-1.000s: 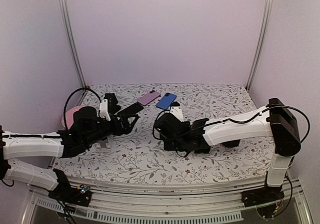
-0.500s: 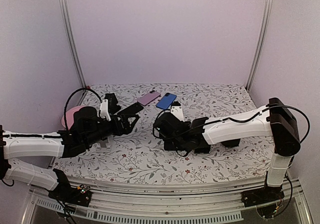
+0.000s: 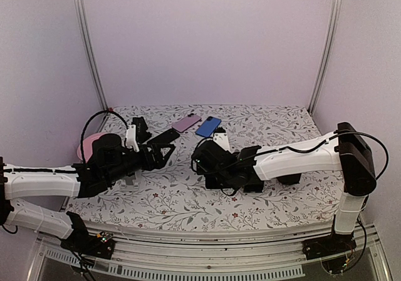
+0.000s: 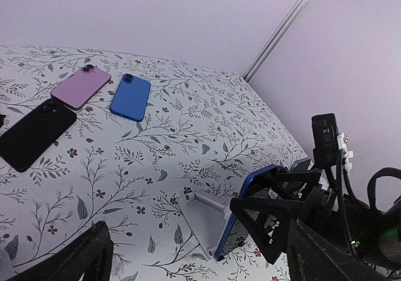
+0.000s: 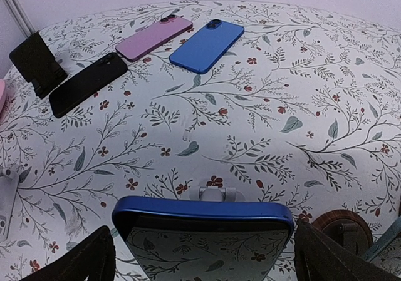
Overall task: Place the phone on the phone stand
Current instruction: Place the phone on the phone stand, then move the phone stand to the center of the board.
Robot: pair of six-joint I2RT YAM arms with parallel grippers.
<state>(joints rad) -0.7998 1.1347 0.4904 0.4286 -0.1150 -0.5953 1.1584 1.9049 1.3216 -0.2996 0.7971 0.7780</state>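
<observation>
- The left end effector [image 3: 161, 151] hovers over the left half of the tabletop [image 3: 282, 127], fingers spread wide and holding nothing. It has not moved in the last second.
- A black phone [image 4: 34, 134], a pink phone [image 4: 80, 86] and a flat blue phone [image 4: 130, 97] lie untouched in a row towards the far edge.
- Right of centre, the upright blue phone [image 4: 241, 213] leans on the white phone stand [image 4: 202, 213], with its lower edge down at the stand's base.
- The right end effector [image 5: 203, 243] has just opened from a partial closure to full spread. Its fingers [image 5: 326, 256] now flank the upright blue phone on both sides instead of pinching it.
- The phone appears to rest on the stand by its own weight, so the placement looks essentially done. What remains is to back the right arm away without nudging the phone.
</observation>
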